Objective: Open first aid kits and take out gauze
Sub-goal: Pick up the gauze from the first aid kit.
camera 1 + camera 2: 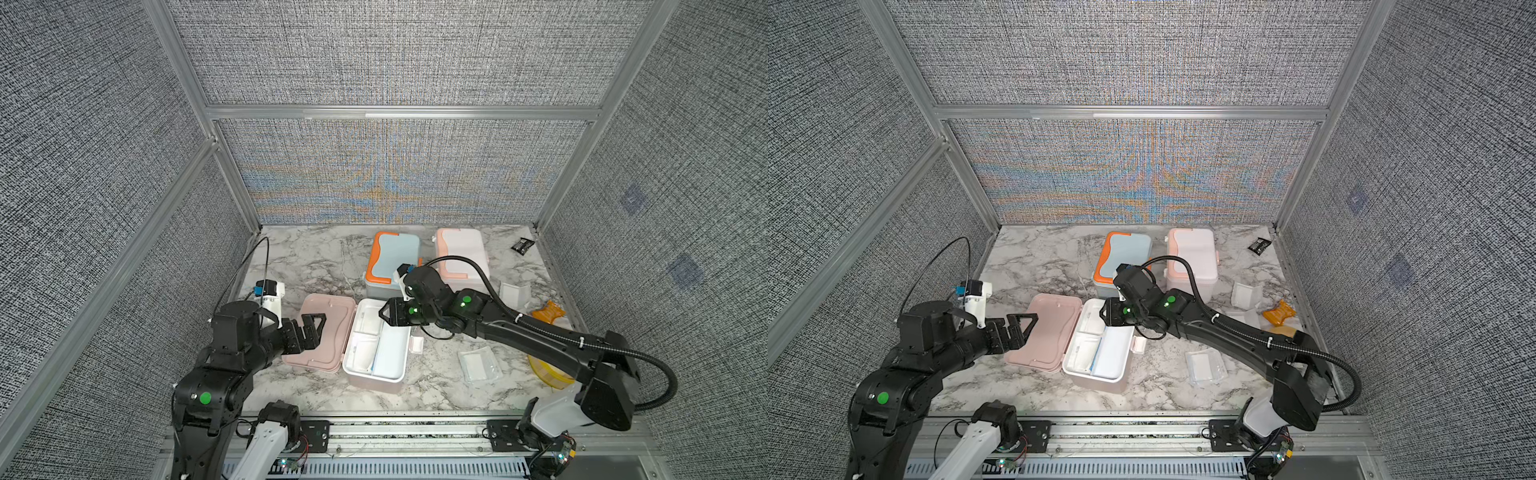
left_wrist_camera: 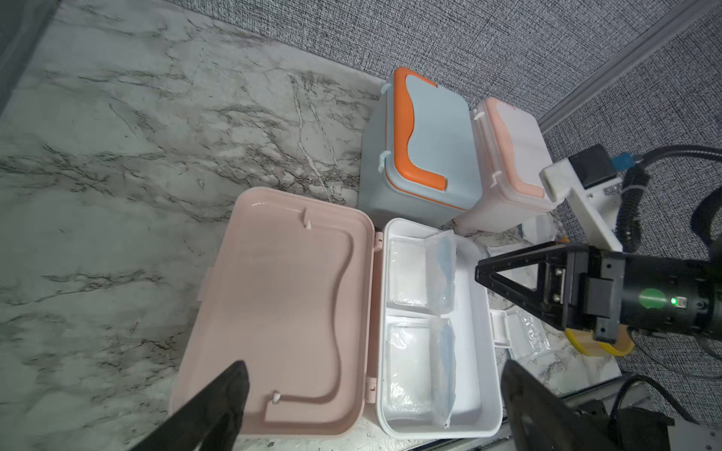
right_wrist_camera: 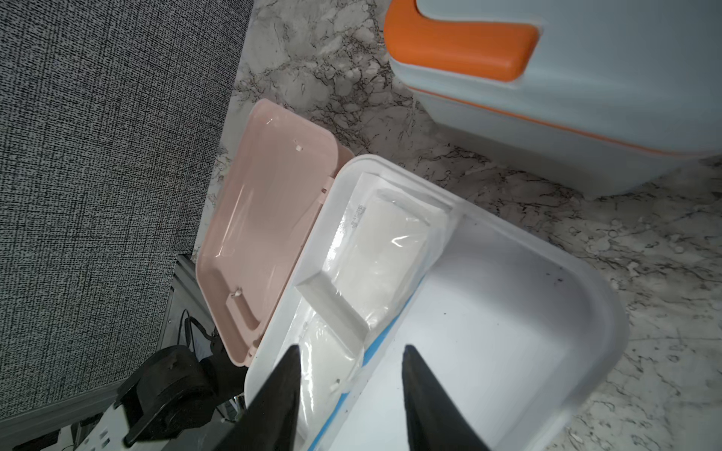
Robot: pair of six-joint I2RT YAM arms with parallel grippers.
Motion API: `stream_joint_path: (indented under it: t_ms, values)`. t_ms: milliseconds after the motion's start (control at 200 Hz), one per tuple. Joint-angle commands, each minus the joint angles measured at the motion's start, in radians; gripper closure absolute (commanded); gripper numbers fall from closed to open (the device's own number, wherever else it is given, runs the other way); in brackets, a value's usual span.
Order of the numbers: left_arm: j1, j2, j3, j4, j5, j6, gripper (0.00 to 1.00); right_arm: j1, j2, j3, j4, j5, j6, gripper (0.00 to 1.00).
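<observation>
**Right gripper poised over the gauze in the opened pink kit**

The pink kit point(image 1: 372, 382) sits open mid-bench point(image 1: 311, 257), its lid point(image 2: 293, 293) laid flat to the left. Two gauze packets point(image 2: 408, 273) lie in its tray pockets, and loose gauze packets point(image 1: 478, 361) rest on the bench to the right. The blue kit point(image 1: 392, 253) and the white kit point(image 1: 461, 249) stand shut at the far side. The right gripper point(image 3: 350, 351) hovers above the open base, fingers apart and gripping nothing. The left gripper point(image 2: 373, 365) hangs over the lid, fingers spread wide and empty. The risk I see is that the wrappers look slick and lie flat in their pockets. The fingers could strike the divider or pinch only film and slip. With nothing pinning the light base, a snagged packet could drag it.
</observation>
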Motion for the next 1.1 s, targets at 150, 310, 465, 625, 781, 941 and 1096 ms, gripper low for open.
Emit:
stream_joint_path:
  t_ms: [150,310,465,625,781,941,1096]
  values:
    - [0.001,0.002,-0.186,0.221,0.173,-0.119,0.02,0.007,0.042,0.025,-0.03,0.04,0.038,0.58]
    - [-0.002,-0.011,-0.278,0.292,0.191,-0.16,0.02,0.012,0.067,0.031,-0.033,0.043,0.051,0.58]
    - [-0.012,-0.02,-0.328,0.325,0.192,-0.183,0.02,0.014,0.09,0.038,-0.037,0.046,0.062,0.62]
    - [-0.034,-0.014,-0.367,0.365,0.177,-0.202,0.02,0.018,0.115,0.054,-0.039,0.045,0.068,0.69]
    - [-0.056,0.004,-0.4,0.406,0.163,-0.219,0.02,0.02,0.13,0.061,-0.042,0.039,0.07,0.7]
    - [-0.078,0.014,-0.419,0.435,0.147,-0.232,0.02,0.02,0.133,0.058,-0.048,0.045,0.07,0.73]
    - [-0.105,0.018,-0.427,0.445,0.131,-0.239,0.02,0.02,0.13,0.056,-0.05,0.044,0.071,0.89]
